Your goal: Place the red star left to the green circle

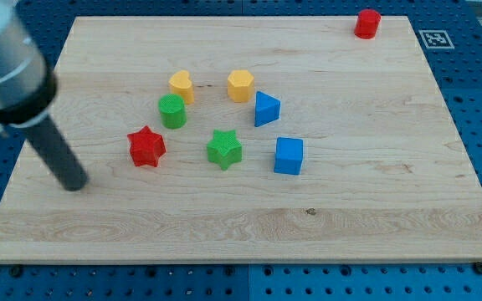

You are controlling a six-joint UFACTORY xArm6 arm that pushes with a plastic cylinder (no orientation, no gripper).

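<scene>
We judge the job nearly done but not finished: the red star (146, 146) sits below and to the view's left of the green circle (172, 111), near it, not level beside it. Our tip (74, 184) rests on the wooden board (358, 217), touching nothing, left of the star; a bare rod, nothing to open or close.

At the upper left of the frame sits a bulky, rounded housing, light grey to silvery, blurred and cut off by the frame edge. A dark band rims its lower end. From it runs a straight, smooth, matte black rod, ending lower right in my tip (75, 186), blunt and rounded.
</scene>
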